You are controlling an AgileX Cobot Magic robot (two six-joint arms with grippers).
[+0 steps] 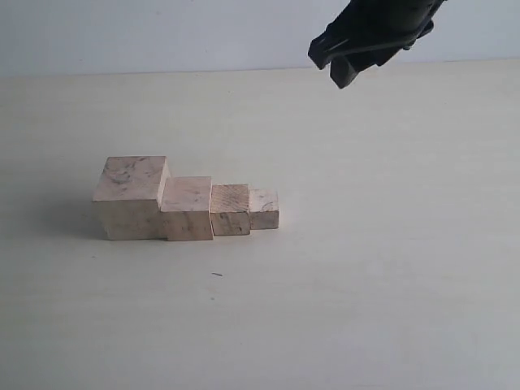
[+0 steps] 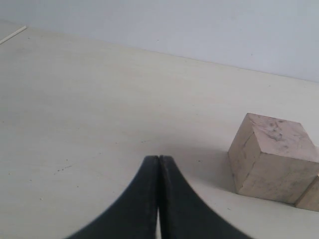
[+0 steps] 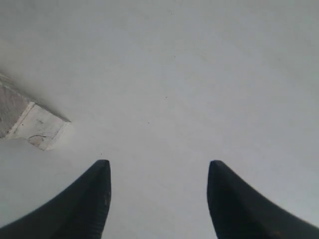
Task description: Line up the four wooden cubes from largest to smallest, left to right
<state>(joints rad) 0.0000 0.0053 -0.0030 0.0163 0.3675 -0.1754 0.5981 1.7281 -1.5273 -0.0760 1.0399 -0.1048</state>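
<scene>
Four wooden cubes stand side by side in a row on the table, touching. From the left they are the largest cube (image 1: 130, 197), a smaller one (image 1: 187, 208), a darker tan one (image 1: 230, 209) and the smallest cube (image 1: 264, 209). My right gripper (image 1: 340, 65) hangs high at the back right, well away from the row, open and empty (image 3: 158, 169). The right wrist view catches the smallest cube (image 3: 42, 127) off to one side. My left gripper (image 2: 158, 158) is shut on nothing, with the largest cube (image 2: 271, 157) a short way off; it is outside the exterior view.
The pale table (image 1: 390, 244) runs back to a light wall (image 1: 162, 32). A small dark speck (image 1: 217, 275) lies in front of the row.
</scene>
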